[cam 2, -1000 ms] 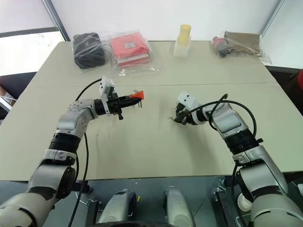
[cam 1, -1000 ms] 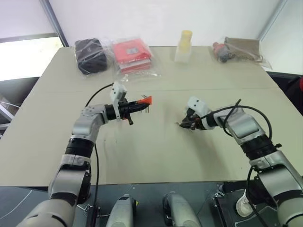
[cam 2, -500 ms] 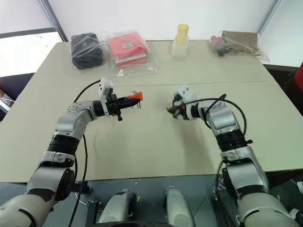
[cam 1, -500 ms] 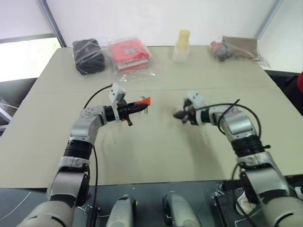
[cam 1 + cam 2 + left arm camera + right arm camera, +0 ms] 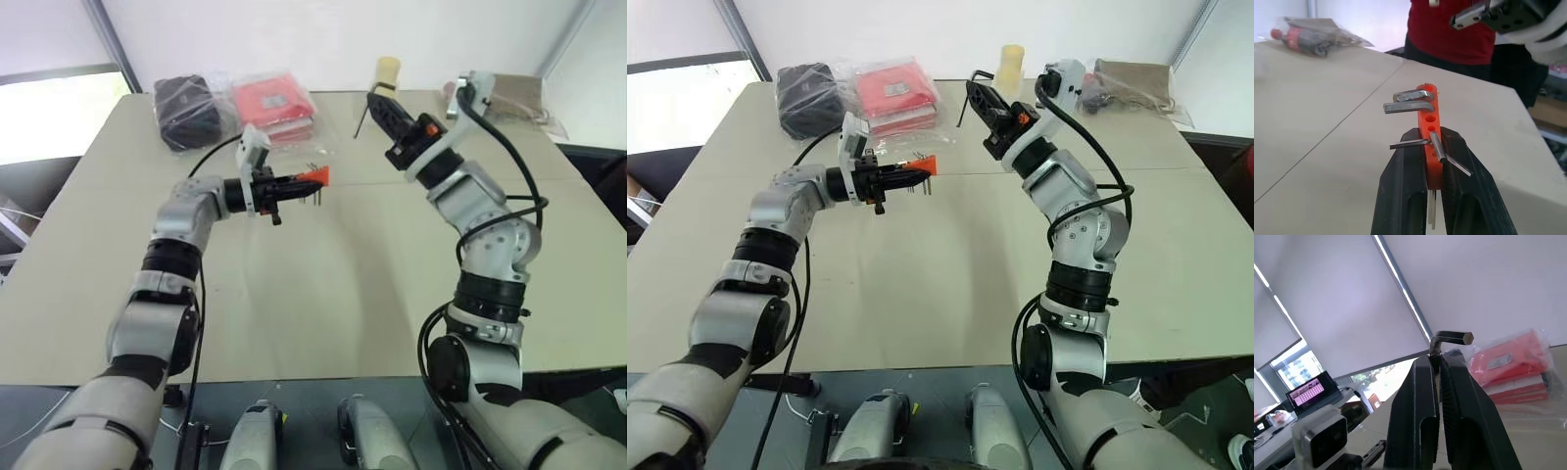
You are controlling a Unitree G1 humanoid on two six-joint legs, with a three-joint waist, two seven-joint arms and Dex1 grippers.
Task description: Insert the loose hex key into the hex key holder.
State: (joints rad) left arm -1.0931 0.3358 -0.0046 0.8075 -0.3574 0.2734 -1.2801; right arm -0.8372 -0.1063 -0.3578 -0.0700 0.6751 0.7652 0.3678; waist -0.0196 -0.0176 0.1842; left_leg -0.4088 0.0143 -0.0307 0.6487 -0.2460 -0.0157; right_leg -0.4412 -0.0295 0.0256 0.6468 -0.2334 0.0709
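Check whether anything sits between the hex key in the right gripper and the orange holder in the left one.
Nothing visible does. The right gripper holds the loose hex key up over the table; the left gripper holds the hex key holder level. Only open air separates them. The bagged items lie farther back.

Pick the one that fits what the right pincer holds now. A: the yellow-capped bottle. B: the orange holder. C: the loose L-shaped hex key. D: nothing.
C: the right pincer is shut on the loose hex key, whose bent end sticks out past the fingertips; the hex key holder sits in the left pincer.
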